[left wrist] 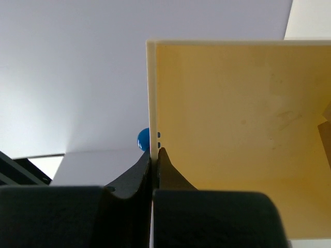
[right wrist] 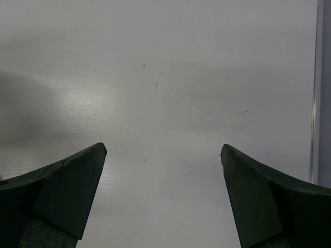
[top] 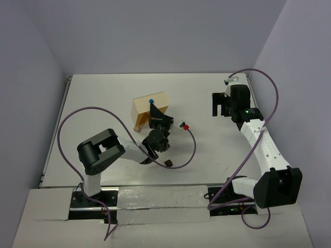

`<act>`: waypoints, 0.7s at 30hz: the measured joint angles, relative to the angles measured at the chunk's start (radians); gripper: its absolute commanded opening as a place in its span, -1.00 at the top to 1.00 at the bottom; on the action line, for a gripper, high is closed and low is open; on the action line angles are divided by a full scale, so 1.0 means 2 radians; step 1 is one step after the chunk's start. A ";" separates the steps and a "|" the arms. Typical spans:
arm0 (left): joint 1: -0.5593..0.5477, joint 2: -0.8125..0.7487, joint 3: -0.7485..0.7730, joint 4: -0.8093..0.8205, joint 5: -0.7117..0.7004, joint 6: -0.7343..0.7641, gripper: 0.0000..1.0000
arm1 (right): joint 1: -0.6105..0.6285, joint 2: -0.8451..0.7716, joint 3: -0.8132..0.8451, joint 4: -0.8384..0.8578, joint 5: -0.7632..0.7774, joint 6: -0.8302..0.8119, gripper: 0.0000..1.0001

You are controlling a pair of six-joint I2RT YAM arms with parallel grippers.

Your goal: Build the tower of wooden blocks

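Left wrist view shows the left gripper [left wrist: 154,151] pinching the tan open box by its thin edge, the right gripper [right wrist: 164,149] spread and empty; stacking seems not yet begun, so the near dark wood block [top: 168,163] probably needs grasping next.

Left arm [top: 101,150] reaching to table [top: 103,98] centre, left gripper [left wrist: 155,157] pinching jaws together. Right arm [top: 261,144] stretching along right edge, right gripper [right wrist: 163,175] holding jaws wide.

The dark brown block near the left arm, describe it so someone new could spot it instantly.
On the white table, the left arm holds a pale tan open box at the centre. Nearer the bases than that arm's wrist, beside the purple cable, lies a tiny dark brown block. It sits alone on bare table, away from the box.
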 measured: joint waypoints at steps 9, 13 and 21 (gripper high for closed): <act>0.020 0.041 0.002 0.000 0.011 0.017 1.00 | 0.000 -0.004 0.000 0.000 0.000 0.000 -0.99; 0.016 0.053 -0.018 0.009 0.023 0.022 1.00 | -0.001 -0.004 0.000 0.001 -0.003 0.000 -0.99; 0.029 0.061 0.022 0.011 0.048 0.027 1.00 | -0.001 -0.003 0.000 0.001 -0.008 0.000 -0.99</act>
